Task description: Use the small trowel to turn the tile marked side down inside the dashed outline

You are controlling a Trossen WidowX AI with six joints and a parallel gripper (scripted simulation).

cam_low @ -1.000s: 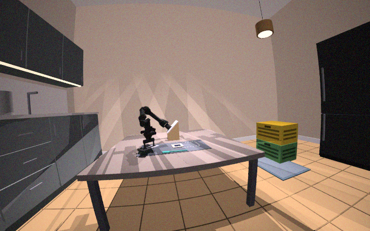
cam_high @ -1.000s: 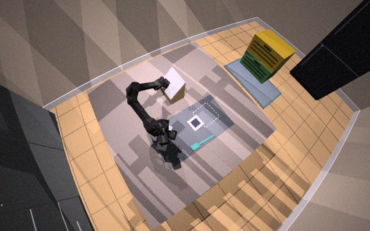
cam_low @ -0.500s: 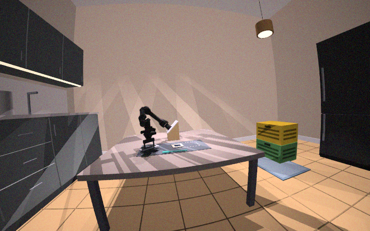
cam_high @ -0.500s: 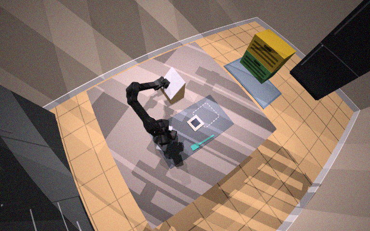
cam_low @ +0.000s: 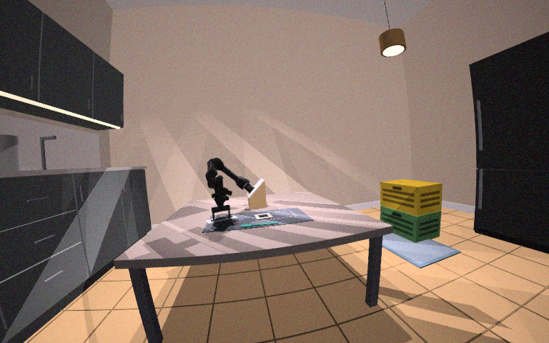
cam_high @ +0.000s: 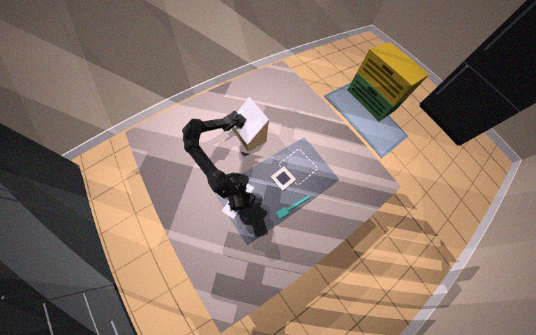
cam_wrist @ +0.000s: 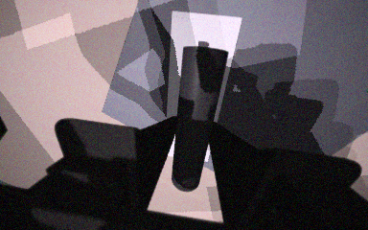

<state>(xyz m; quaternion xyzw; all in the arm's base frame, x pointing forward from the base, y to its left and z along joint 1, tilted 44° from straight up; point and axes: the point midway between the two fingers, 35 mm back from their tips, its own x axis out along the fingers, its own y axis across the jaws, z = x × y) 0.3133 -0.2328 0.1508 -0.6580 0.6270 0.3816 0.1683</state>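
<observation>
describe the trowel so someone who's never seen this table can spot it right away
On the table lies a grey mat with a dashed outline. At the mat's left end, under the gripper, lies the trowel. It has a flat white blade with a raised black handle, and the gripper is at that handle.

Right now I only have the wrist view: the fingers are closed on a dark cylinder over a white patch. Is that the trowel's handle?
Observer: Yes. The gripper is shut on that dark cylinder. The teal tool lies loose on the grey mat, apart from the arm.
Operator: Where's the tile?
Observer: The tile is flat on the mat with its dark marked side up, between the trowel and the dashed outline.
Operator: Inside the outline?
Observer: No, it lies against the outline's near edge, outside it.
</observation>
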